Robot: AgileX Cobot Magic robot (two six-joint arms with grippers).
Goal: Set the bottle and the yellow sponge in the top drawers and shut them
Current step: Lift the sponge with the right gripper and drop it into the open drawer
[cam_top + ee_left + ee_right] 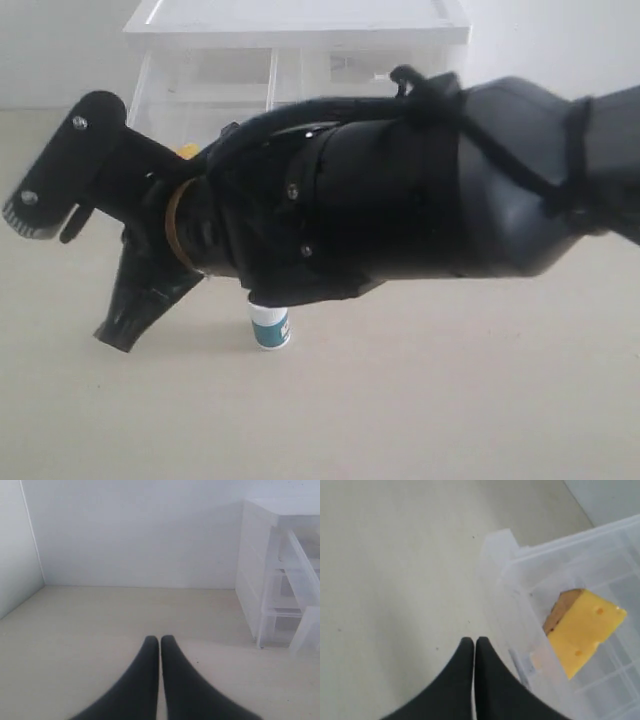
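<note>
We see a pale beige surface (450,400) w/ faint specks, running to a white back wall (135,530). A white cabinet (300,25) stands vs. that wall. A 2nd white panel (15,545) meets it at a corner.

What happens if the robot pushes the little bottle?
The bottle stands upright and looks squat, so it probably slides before tipping. It is small, so likely light. Its round body would probably roll if knocked over.
</note>
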